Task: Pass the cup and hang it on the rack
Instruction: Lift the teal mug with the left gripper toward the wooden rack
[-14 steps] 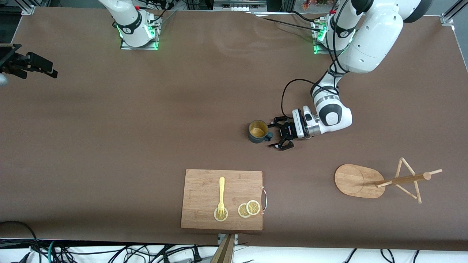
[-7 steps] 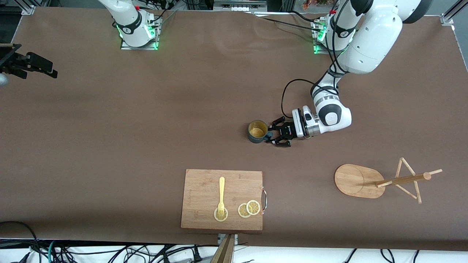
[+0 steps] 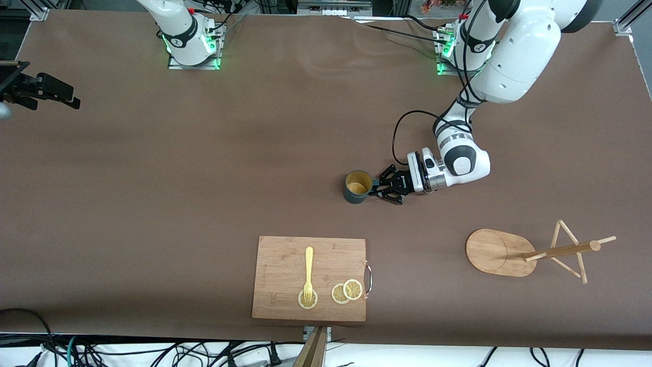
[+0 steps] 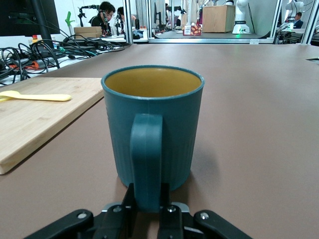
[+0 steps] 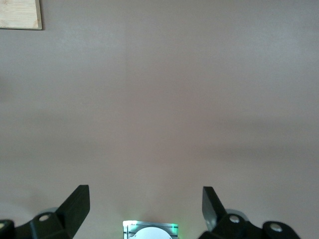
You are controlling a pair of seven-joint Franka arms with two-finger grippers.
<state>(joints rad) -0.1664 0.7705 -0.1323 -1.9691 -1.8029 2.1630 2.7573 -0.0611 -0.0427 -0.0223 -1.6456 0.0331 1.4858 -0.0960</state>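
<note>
The teal-blue cup [image 3: 356, 187] with a yellow inside stands upright on the brown table, its handle [image 4: 147, 159] turned toward the left arm. My left gripper [image 3: 378, 192] lies low at the table, shut on that handle; in the left wrist view both fingers of the left gripper [image 4: 148, 199] press the handle's sides. The bamboo rack [image 3: 496, 252] stands toward the left arm's end, nearer to the front camera than the cup. My right gripper [image 5: 144, 201] hangs open and empty high over bare table by its own base; the front view shows it at the left edge.
A wooden cutting board [image 3: 285, 265] lies nearer to the front camera than the cup, carrying a yellow fork [image 3: 308, 272] and lemon slices [image 3: 346, 291]. My right gripper [image 3: 41, 92] juts in at the right arm's end of the table.
The left gripper's fingers have closed from wide open onto the cup's handle, and the cup has shifted slightly. The right arm has not moved.
</note>
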